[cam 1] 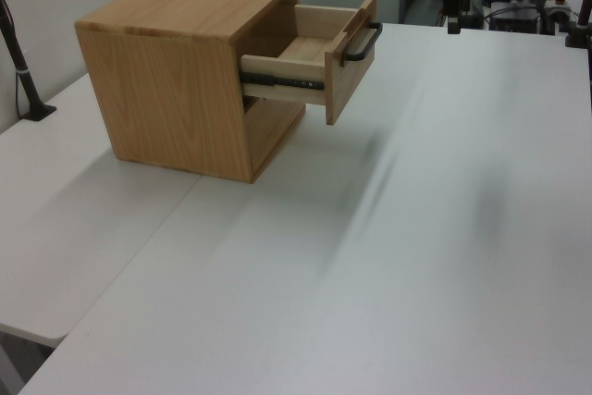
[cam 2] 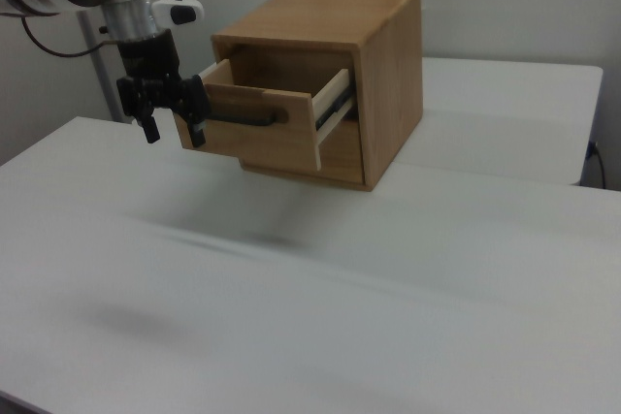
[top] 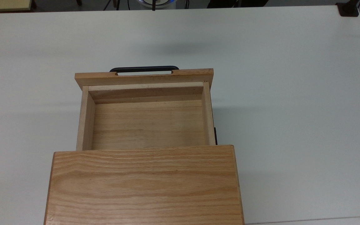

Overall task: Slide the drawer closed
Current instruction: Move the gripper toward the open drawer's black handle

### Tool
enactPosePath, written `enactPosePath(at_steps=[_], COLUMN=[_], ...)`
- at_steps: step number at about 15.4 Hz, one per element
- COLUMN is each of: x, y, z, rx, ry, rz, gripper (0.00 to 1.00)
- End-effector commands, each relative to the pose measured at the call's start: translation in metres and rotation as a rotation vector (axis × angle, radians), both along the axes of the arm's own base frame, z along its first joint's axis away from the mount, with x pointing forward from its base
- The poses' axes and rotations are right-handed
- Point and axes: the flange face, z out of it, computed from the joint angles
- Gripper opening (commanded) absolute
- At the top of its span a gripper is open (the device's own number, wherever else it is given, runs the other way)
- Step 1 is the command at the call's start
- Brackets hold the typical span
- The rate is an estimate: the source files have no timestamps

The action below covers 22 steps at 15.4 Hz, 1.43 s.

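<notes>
The drawer [top: 148, 125] stands pulled far out of the oak cabinet [top: 142, 184], and its tray is empty. Its wider front panel [top: 144, 76] carries a thin black bar handle [top: 144, 68]. In the left view the drawer [cam 1: 314, 67] juts out to the right on a dark slide rail, with the handle [cam 1: 363, 43] at its end. In the right view my gripper [cam 2: 175, 131] hangs open at the left end of the drawer's front panel [cam 2: 257, 128], level with the handle [cam 2: 243, 118]. It holds nothing. I cannot tell whether it touches the panel.
The cabinet [cam 2: 378, 75] sits on a wide white table [top: 292, 93] with bare surface around it. A black clamp post [cam 1: 23, 71] stands at the table edge on the left view's left. A dark clamp [top: 348, 9] sits at the top view's upper right corner.
</notes>
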Motion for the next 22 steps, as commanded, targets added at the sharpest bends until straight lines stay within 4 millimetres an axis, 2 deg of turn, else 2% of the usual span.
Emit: enactPosePath(at_steps=[1,9,13,15,18,20,21,22], x=[0.005,0.017,0.018,0.018,0.019,0.019,0.019,0.019], y=[-0.001,0.005,0.001,0.001,0.001,0.003,0.003,0.003], z=[0.002,-0.002,-0.003,-0.003,-0.004,-0.004,-0.004,-0.006], rx=[-0.005,0.053,0.068,0.068,0.069,0.072,0.072,0.071], ry=[-0.02,-0.07,-0.07,-0.071,-0.072,-0.071,-0.071,-0.068], rz=[0.007,-0.007,-0.018,-0.015,-0.002,-0.001,-0.001,0.003], gripper=[1.0,1.0,0.99,0.86,0.35,0.09,0.0,0.0])
